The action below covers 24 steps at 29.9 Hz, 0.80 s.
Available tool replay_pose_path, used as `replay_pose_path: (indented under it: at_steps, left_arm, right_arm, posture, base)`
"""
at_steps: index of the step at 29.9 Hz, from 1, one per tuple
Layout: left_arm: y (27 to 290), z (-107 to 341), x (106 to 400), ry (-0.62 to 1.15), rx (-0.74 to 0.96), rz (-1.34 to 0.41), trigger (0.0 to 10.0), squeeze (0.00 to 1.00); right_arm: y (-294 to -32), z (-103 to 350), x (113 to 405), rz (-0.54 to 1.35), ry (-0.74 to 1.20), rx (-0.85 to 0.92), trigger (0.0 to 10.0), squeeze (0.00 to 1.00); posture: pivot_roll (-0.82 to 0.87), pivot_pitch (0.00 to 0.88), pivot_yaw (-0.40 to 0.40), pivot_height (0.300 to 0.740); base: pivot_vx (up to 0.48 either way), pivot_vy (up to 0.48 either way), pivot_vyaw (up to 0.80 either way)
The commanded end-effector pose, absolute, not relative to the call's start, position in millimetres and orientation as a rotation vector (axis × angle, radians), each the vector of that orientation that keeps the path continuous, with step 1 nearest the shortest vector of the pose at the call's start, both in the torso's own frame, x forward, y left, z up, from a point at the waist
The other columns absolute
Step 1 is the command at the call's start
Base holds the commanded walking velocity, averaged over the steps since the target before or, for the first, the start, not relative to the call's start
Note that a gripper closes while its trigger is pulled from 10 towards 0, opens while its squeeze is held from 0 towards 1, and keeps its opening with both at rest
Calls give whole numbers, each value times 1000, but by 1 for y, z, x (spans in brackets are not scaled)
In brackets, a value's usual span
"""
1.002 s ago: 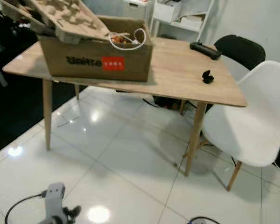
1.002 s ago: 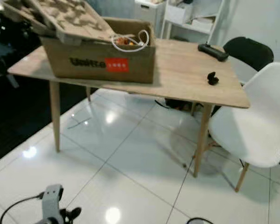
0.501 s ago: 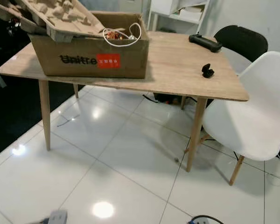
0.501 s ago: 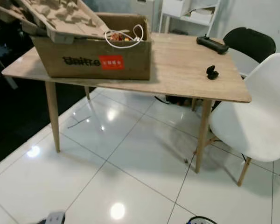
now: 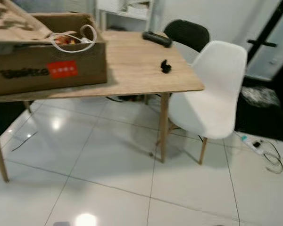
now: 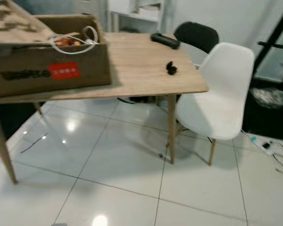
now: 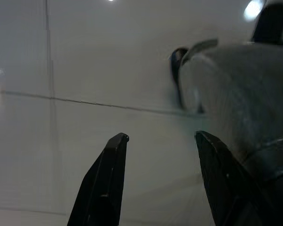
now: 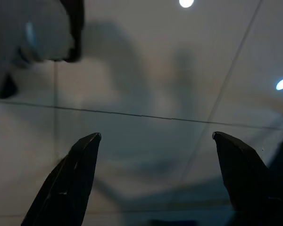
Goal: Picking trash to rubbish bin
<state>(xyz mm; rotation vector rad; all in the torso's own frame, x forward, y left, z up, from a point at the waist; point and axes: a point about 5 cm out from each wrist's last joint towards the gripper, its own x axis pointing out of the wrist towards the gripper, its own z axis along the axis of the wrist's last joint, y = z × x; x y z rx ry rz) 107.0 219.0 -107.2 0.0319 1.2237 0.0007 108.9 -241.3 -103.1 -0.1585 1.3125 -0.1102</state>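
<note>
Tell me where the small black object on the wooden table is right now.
In the head views the small black object lies on the wooden table near its right edge, between the cardboard box and the white chair.

1. Both eye views are bright but softly blurred.
2. Ceiling lamps throw glare spots on the glossy white floor [image 5: 113, 155].
3. The wooden table [image 5: 132, 70] casts a faint shadow.
4. Both wrist views are dim and hazy.
</note>
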Motion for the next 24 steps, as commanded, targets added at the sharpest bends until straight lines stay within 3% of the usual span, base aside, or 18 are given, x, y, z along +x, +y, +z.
replay_pose_path:
  at_steps: [1, 7, 16, 24]
  left_arm:
    - [214, -110, 102, 1254, 83, -41, 10000, 0]
    - [212, -111, 98, 1278, 199, -115, 10000, 0]
    - [209, -113, 93, 1295, 236, -150, 10000, 0]
    - [206, -114, 89, 1307, 269, -188, 10000, 0]
  right_arm:
    - [-239, -104, 107, -120, 1326, -171, 10000, 0]
    - [-217, -106, 119, -95, 1311, -169, 10000, 0]
    - [-208, -106, 125, -83, 1305, -170, 10000, 0]
    - [-242, -103, 109, -107, 1329, -195, 10000, 0]
  posture:
    - [76, 85, -19, 740]
    - [79, 85, -23, 740]
    - [81, 88, -21, 740]
    - [79, 79, -17, 740]
  base:
    - [0, 0, -800]
    - [0, 0, -800]
    - [0, 0, -800]
    - [0, 0, -789]
